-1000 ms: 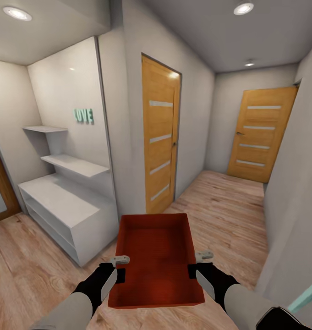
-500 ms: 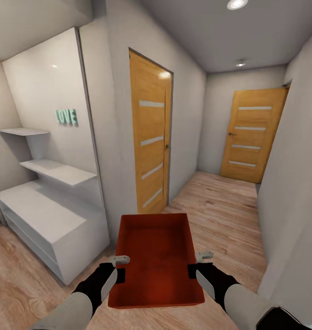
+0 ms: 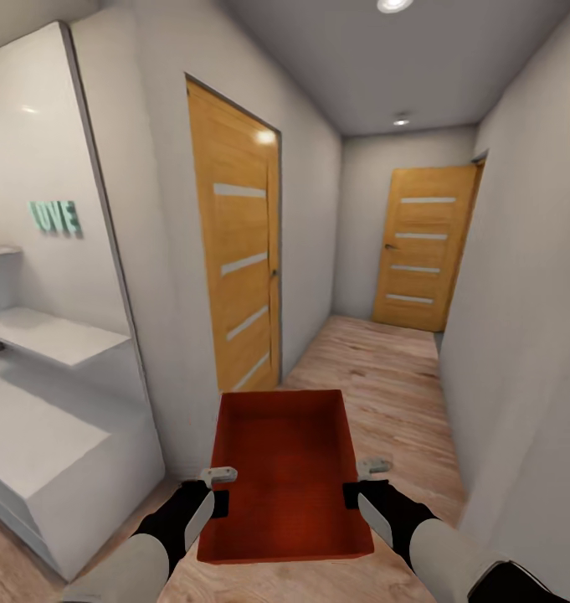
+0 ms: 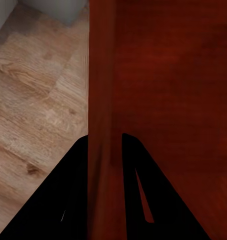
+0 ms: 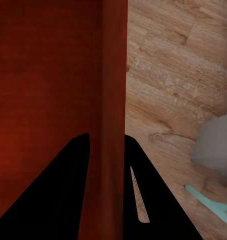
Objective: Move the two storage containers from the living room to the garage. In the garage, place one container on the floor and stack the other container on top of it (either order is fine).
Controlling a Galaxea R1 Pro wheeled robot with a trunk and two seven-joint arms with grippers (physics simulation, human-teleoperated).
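Note:
An orange-red open-top storage container [image 3: 285, 469] hangs level in front of me, empty, above light wood plank flooring in a hallway. My left gripper [image 3: 219, 488] is shut on its left wall [image 4: 101, 100], one finger inside and one outside. My right gripper [image 3: 358, 481] is shut the same way on its right wall [image 5: 113, 90]. Both black fingers [image 4: 68, 200] straddle the rim in the wrist views.
A narrow hallway runs ahead with a wooden door [image 3: 234, 251] on the left wall and another wooden door [image 3: 423, 247] at the far end. A white shelf unit [image 3: 50, 402] with green "LOVE" letters [image 3: 56, 218] stands close on the left. A grey wall [image 3: 519, 335] is close on the right.
The whole view has shifted: the shelf unit slid left and the doors came nearer, so I have moved forward and turned right. The container and both grippers kept their places.

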